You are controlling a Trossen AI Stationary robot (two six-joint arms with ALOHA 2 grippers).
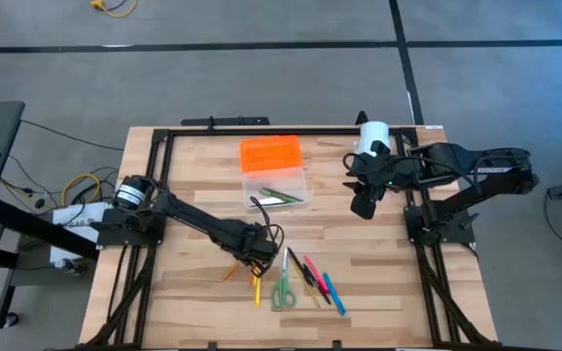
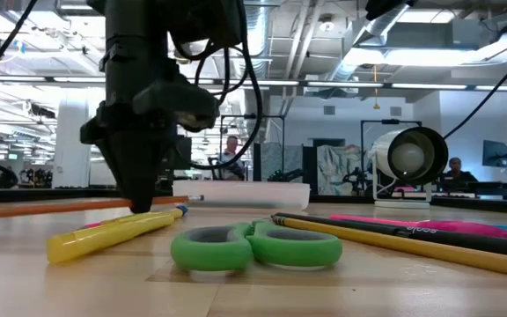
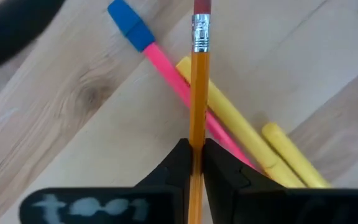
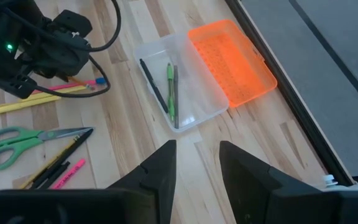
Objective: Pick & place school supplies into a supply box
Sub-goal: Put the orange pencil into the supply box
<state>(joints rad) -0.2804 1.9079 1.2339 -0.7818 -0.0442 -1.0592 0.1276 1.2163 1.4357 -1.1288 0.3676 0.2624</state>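
Supply box (image 1: 275, 183) lay mid-desk toward the far edge, pens (image 4: 169, 89) inside, scissors (image 1: 282, 289) and loose pencils (image 1: 308, 278) near the front edge.

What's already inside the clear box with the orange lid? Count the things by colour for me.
In the clear box:
Black pen: 1
Bright green pen: 1
Dark greyish pen: 1
Total: 3
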